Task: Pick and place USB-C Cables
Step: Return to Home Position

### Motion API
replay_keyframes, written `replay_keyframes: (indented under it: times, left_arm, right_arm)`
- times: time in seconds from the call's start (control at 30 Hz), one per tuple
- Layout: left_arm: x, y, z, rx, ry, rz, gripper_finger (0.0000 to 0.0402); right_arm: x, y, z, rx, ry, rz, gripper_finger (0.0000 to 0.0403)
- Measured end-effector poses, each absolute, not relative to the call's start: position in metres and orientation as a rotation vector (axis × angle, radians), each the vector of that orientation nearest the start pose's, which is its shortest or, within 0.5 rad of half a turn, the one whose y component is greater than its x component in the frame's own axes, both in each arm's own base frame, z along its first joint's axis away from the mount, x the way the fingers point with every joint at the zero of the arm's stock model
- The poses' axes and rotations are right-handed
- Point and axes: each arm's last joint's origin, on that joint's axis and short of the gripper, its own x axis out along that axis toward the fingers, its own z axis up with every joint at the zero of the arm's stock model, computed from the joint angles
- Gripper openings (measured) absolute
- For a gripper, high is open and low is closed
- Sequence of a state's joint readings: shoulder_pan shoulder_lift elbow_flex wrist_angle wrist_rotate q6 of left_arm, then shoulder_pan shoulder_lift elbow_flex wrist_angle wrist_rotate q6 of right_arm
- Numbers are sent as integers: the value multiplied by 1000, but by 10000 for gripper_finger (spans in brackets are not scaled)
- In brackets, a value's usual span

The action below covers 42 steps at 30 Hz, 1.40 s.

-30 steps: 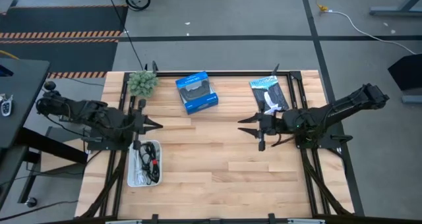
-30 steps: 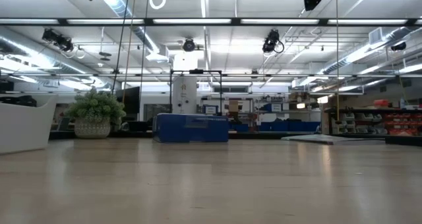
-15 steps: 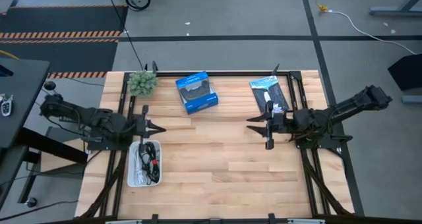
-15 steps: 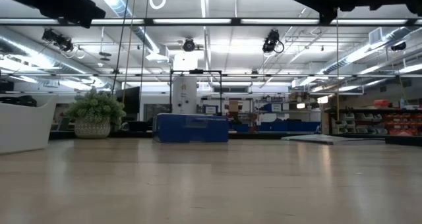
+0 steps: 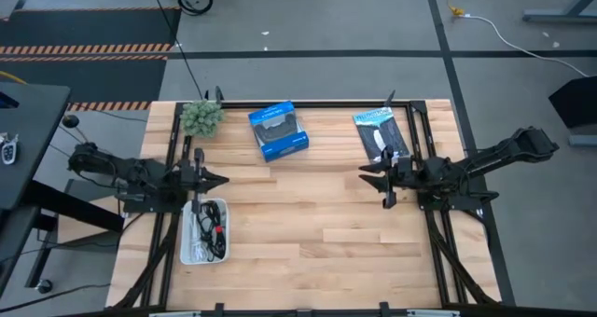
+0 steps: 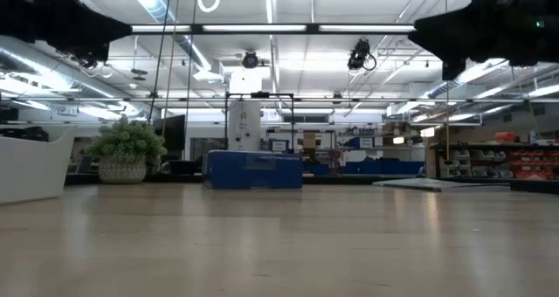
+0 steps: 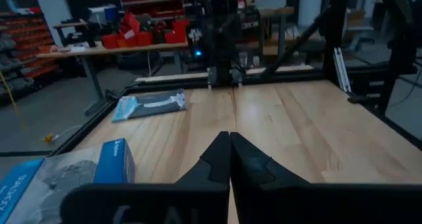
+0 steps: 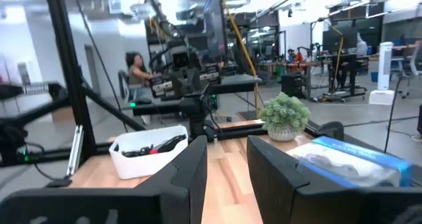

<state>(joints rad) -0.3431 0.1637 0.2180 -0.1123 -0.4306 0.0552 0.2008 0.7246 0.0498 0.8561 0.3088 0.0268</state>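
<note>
The USB-C cables [image 5: 208, 227] lie bundled in a white tray [image 5: 187, 252] near the table's left edge. Black loops and a red bit show there, and again in the right wrist view [image 8: 153, 146]. My left gripper [image 5: 222, 179] hovers above the tray's far end, pointing toward the table's right, its fingers shut [image 7: 229, 141]. My right gripper [image 5: 373, 186] hovers by the right edge, pointing left, its fingers open [image 8: 227, 151]. Neither holds anything.
A blue box [image 5: 278, 130] and a small potted plant [image 5: 201, 117] stand near the far edge. A flat black-and-white packet [image 5: 381, 135] lies far right, just beyond my right gripper. Bare wood spans the middle and near side [image 5: 308, 233]. A person sits beyond the table [image 8: 137, 69].
Both arms have drawn back from the table's middle. My left gripper has moved toward the left edge and my right gripper toward the right edge, so the gap between them has widened. The tray and cables have stayed put.
</note>
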Motion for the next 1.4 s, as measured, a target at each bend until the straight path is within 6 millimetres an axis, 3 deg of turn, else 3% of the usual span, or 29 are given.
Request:
replay_keyframes:
  times: [0.07, 0.23, 0.43, 0.9, 1.17, 1.4]
  left_arm:
    - [92, -20, 206, 73, 47, 89, 4]
    - [92, -19, 184, 75, 51, 127, 4]
    - [96, -17, 171, 64, -19, 247, 9]
    - [94, -16, 189, 179, -183, 276, 17]
    - [92, -17, 196, 316, -235, 270, 20]
    - [92, -17, 197, 336, -242, 268, 20]
  right_arm:
    - [139, 18, 180, 96, -189, -118, 114]
    - [140, 17, 179, 186, -176, -139, 114]
    - [140, 17, 179, 225, -177, -136, 114]
    - [140, 17, 179, 218, -176, -137, 114]
    - [140, 17, 179, 218, -176, -137, 114]
    - [140, 17, 179, 218, -176, -137, 114]
